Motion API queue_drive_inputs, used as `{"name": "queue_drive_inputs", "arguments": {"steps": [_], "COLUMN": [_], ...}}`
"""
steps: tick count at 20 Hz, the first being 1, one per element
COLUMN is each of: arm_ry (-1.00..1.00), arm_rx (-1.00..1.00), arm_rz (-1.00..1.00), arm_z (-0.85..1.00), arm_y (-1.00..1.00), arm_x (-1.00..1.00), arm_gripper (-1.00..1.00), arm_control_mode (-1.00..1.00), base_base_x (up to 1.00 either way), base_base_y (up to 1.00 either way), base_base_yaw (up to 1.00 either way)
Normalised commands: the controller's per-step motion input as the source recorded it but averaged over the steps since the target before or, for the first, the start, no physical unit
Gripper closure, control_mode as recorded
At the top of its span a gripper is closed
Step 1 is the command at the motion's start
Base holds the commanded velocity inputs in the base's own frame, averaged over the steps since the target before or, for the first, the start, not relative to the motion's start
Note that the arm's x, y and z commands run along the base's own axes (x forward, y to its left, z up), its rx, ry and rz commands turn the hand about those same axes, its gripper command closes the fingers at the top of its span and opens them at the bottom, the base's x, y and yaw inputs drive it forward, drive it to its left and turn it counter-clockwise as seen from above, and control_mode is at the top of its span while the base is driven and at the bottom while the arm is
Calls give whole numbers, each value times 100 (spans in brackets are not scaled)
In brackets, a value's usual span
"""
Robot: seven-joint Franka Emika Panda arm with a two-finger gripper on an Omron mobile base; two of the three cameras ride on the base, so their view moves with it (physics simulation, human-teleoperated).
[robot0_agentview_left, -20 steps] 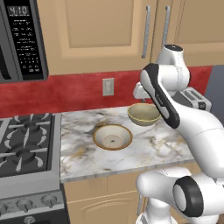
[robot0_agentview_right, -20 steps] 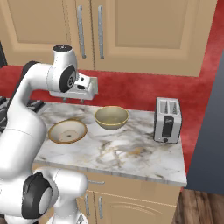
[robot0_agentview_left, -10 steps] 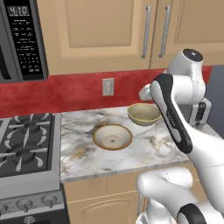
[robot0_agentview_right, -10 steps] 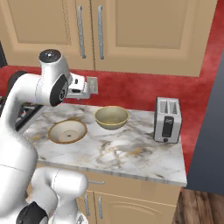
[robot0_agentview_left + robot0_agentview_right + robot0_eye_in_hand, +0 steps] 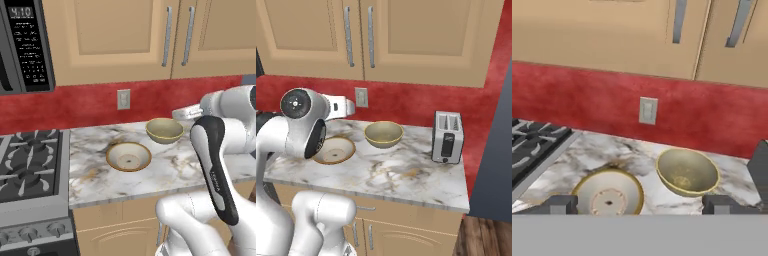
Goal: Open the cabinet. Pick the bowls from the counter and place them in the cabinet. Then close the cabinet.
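The cabinet (image 5: 125, 35) hangs above the counter (image 5: 175, 167) with both doors shut; its silver handles (image 5: 167, 35) meet near the middle. Two beige bowls stand on the counter: the wide shallow bowl (image 5: 129, 156) (image 5: 334, 150) (image 5: 608, 194) and, behind it to the right, the deeper bowl (image 5: 164, 130) (image 5: 384, 134) (image 5: 687, 171). My gripper (image 5: 640, 205) hovers above the counter, level with the wall outlet, and faces the back wall. It is open, its fingertips (image 5: 562, 204) far apart with nothing between them. The hand (image 5: 342, 106) (image 5: 186, 113) is above and apart from both bowls.
A black gas stove (image 5: 27, 167) borders the counter on the left, under a microwave (image 5: 25, 45). A silver toaster (image 5: 447, 136) stands at the counter's right end. A white outlet (image 5: 123, 99) sits on the red backsplash. Drawer-front cabinets (image 5: 406, 232) lie below the counter.
The arm has folded back: its shoulder and elbow swung away and lower, and the hand drew back slightly from the wall. The jaws stayed wide open. Bowls and cabinet doors unchanged.
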Motion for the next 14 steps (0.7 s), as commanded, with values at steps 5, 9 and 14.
{"name": "queue_drive_inputs", "arguments": {"steps": [5,9,14], "arm_ry": [-40,-38,-34], "arm_rx": [1,0,5], "arm_rz": [3,0,0], "arm_z": [34,42,54], "arm_y": [-1,0,0], "arm_x": [-40,-23,-6], "arm_gripper": [-100,-100,-100], "arm_control_mode": [-100,-100,-100], "base_base_x": [0,0,0], "base_base_y": [0,0,0], "base_base_yaw": [0,0,0]}}
